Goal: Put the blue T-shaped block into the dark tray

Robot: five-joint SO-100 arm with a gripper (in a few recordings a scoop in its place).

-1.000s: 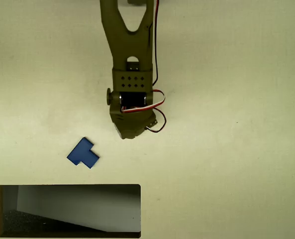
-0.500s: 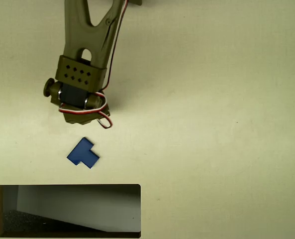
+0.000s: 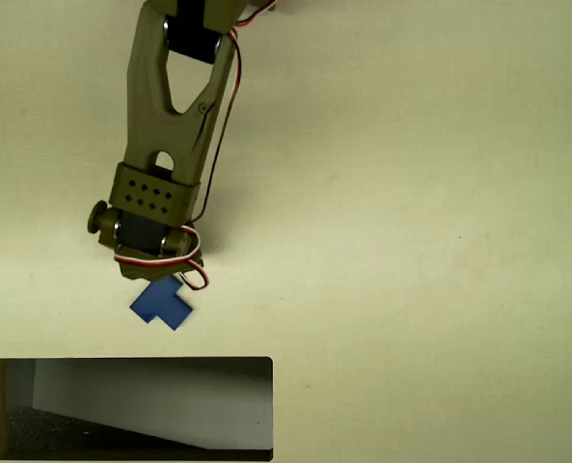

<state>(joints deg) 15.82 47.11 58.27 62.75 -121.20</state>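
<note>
The blue T-shaped block [image 3: 162, 307] lies flat on the pale table, just above the dark tray [image 3: 131, 362], which sits at the bottom left of the overhead view. My olive-green arm reaches down from the top edge. Its gripper [image 3: 151, 269] hangs directly over the block's upper end and covers that part. The fingers are hidden beneath the wrist body and motor, so I cannot see whether they are open or touching the block. Only a grey slanted wall and a dark speckled floor show inside the tray.
Red and white wires [image 3: 197, 275] loop off the wrist's right side, close to the block. Bare pale table [image 3: 421, 270] spreads to the right of the arm and tray.
The arm swung from the middle to the left, then reached down the picture until its gripper end overlaps the block's top. The block and tray stay where they were.
</note>
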